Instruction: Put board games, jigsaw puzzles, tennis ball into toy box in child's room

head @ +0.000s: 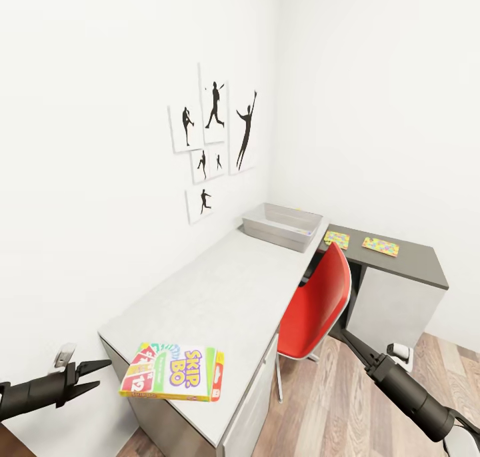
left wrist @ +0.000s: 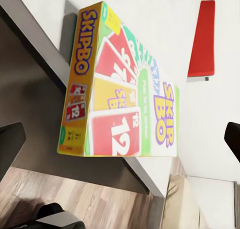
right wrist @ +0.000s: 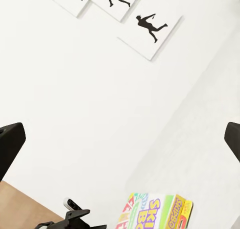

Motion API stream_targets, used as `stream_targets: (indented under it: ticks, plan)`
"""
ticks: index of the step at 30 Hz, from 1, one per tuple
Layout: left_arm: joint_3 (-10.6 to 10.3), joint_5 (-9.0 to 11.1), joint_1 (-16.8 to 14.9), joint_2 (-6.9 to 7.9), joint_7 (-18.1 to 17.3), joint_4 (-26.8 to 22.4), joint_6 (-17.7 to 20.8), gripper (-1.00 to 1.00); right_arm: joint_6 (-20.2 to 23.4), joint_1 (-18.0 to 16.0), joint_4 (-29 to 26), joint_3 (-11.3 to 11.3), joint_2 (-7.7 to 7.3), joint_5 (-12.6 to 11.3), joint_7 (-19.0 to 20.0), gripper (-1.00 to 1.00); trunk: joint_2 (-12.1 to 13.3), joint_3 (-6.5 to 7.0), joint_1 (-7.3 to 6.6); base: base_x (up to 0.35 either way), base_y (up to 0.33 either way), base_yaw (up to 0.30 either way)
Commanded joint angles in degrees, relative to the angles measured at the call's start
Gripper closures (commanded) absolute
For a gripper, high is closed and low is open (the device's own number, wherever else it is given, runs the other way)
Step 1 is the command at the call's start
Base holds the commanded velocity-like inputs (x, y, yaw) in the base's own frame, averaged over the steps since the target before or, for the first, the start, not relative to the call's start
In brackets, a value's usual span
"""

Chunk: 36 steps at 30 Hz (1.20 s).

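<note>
A: Why is the board game (head: 173, 372) hanging off the table's (head: 220, 290) near corner?
B: Probably set there for a regrip; the left gripper (head: 100, 372) waits just beside it, fingers apart, holding nothing.
A: And the right gripper's fingers?
B: Also apart, holding nothing. The toy box (head: 283, 226) sits at the far end.

board game (head: 172, 372) on table (head: 220, 290) near corner | toy box (head: 282, 226) far end | jigsaw puzzles (head: 380, 246) right of it

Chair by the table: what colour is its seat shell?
The chair has a bright red shell on a pale base, clearest in the head view.
</note>
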Motion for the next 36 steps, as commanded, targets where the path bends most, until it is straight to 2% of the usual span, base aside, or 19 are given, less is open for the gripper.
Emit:
stream_targets:
  ticks: [1, 8, 36]
  plan:
    - [0.03, 0.13, -0.04, 0.01, -0.11, 0.00, 0.28, -1.00, 0.36, -0.04, 0.00, -0.04, 0.00, -0.26, 0.04, -1.00, -0.05, -0.07, 0.01, 0.000, 0.000, 0.000]
    - [0.02, 0.23, -0.04, 0.08, -0.26, 0.00, 0.03, -1.00, 0.36, -0.04, 0.00, -0.04, 0.00, -0.25, 0.04, -1.00, -0.05, -0.07, 0.01, 0.000, 0.000, 0.000]
    - [0.10, 0.00, -0.03, -0.18, 0.08, 0.00, 0.23, -1.00, 0.36, -0.04, 0.00, -0.04, 0.00, -0.32, 0.04, -1.00, -11.28, -5.10, 6.15, 0.000, 0.000, 0.000]
